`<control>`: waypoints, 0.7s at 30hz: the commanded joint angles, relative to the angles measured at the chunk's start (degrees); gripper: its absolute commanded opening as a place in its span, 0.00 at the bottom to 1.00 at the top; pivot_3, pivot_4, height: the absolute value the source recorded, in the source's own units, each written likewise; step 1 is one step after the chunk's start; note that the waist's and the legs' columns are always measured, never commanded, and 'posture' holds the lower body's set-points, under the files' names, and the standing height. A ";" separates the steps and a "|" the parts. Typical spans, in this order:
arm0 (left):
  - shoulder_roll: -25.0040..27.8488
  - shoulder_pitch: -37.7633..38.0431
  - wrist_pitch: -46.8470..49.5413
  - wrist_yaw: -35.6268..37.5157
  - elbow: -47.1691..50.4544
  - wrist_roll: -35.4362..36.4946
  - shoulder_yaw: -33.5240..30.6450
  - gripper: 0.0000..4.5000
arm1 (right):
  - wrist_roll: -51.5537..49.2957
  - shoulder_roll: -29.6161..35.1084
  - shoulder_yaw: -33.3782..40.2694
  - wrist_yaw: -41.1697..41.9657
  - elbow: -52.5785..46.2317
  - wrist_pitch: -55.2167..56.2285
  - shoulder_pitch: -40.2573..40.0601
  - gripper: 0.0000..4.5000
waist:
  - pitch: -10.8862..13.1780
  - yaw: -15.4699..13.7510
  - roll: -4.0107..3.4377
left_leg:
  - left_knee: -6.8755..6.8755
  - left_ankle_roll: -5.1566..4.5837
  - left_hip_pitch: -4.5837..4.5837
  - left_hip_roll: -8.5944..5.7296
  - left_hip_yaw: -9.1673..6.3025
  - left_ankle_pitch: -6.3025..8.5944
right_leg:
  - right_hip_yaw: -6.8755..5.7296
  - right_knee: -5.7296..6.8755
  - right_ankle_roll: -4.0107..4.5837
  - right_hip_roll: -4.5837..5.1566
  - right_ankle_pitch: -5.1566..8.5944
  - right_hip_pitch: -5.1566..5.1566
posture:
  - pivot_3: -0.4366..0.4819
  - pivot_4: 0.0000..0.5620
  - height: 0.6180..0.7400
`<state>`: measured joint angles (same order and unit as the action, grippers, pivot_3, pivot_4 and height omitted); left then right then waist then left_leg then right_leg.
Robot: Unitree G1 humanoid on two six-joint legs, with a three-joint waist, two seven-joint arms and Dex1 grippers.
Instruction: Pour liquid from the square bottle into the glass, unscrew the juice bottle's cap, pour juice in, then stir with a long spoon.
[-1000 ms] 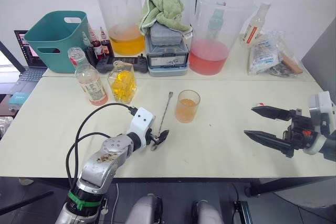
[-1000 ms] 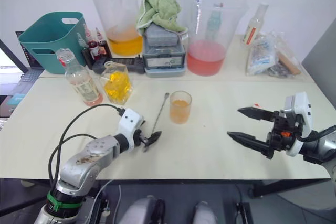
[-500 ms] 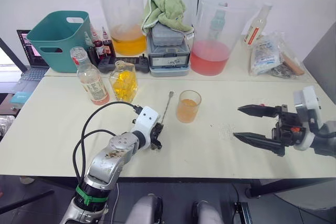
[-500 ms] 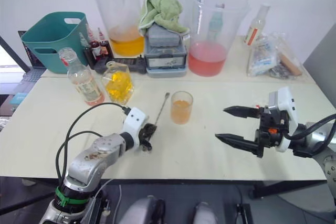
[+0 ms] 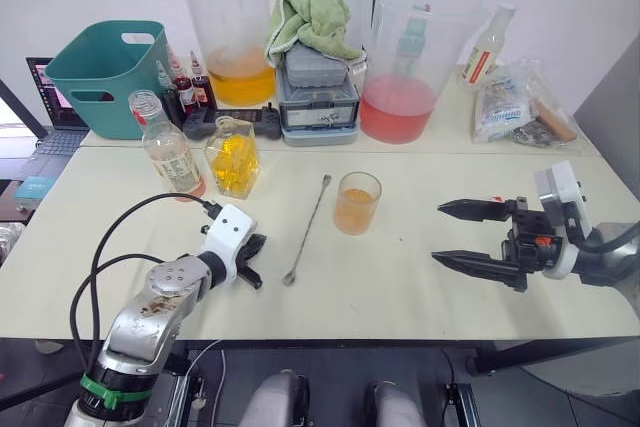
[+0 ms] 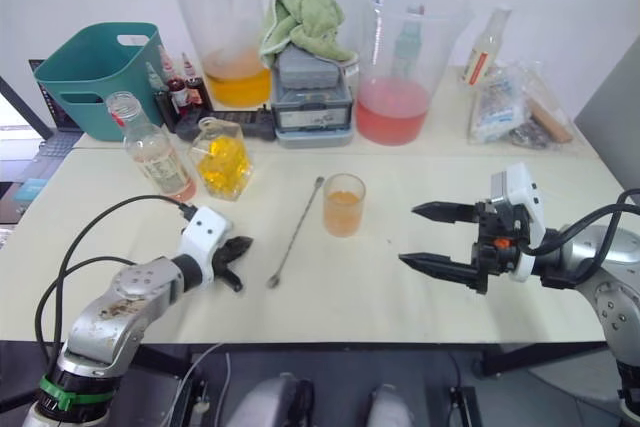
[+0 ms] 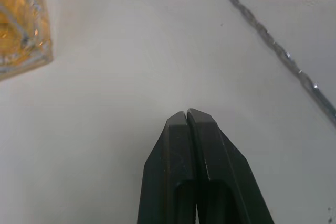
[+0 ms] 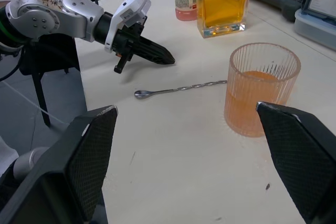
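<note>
The long spoon (image 5: 308, 229) lies flat on the table with its bowl toward the front edge. My left gripper (image 5: 262, 241) rests left of the bowl, shut and empty; its closed fingertips (image 7: 187, 116) touch nothing. The ribbed glass (image 5: 357, 203) holds orange liquid and stands just right of the spoon handle. At the back left the square bottle (image 5: 233, 155) of yellow liquid stands beside the juice bottle (image 5: 167, 157), which has pink liquid at its bottom. My right gripper (image 5: 437, 232) hovers open to the right of the glass (image 8: 262, 90), fingers pointing at it.
Along the back stand a teal basket (image 5: 105, 72), a jug with orange liquid (image 5: 235, 37), a grey box under a green towel (image 5: 320, 87), a jug with pink liquid (image 5: 405, 57) and a plastic bag (image 5: 510, 97). A laptop (image 5: 50, 97) sits at far left.
My left gripper shut beside the spoon's bowl, then pulled back to the left without it. The spoon stayed put. My right gripper has moved left toward the glass, still open.
</note>
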<state>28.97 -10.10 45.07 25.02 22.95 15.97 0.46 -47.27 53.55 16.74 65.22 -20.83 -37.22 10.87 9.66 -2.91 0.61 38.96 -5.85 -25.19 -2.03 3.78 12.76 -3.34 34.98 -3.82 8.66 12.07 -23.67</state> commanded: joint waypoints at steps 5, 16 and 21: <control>-7.81 -4.19 7.38 -4.67 5.55 4.51 -0.77 0.42 | 0.63 -0.74 -0.69 0.40 -0.08 1.85 1.56 1.00 | 0.00 -0.01 0.00 | 0.00 0.06 0.00 -0.03 0.02 -0.05 | 0.01 0.04 -0.03 -0.02 -0.02 0.01 | 0.48 0.27 1.00; -13.92 -6.17 16.40 -14.32 5.94 -0.56 9.38 0.86 | 0.28 -0.84 0.73 -0.63 -1.66 1.71 -0.75 1.00 | 0.01 0.00 0.02 | 0.02 0.06 0.00 -0.03 0.02 -0.08 | 0.00 0.02 -0.03 -0.08 -0.02 0.35 | 0.48 0.27 1.00; -14.93 -5.31 16.80 -18.87 3.90 -5.49 14.51 0.86 | -0.20 0.28 2.03 -0.21 -2.14 0.88 -1.88 1.00 | -0.01 -0.14 0.01 | 0.04 -0.04 0.01 -0.03 -0.02 -0.02 | 0.00 0.01 -0.03 -0.09 -0.02 0.40 | 0.48 0.27 1.00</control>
<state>14.20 -16.05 60.94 7.74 28.04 12.32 13.64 -46.33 52.90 16.52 64.77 -21.39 -36.43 8.85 9.65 -3.04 0.63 39.00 -5.89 -25.18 -2.06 3.76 12.74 -3.34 34.99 -3.85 8.58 12.06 -23.27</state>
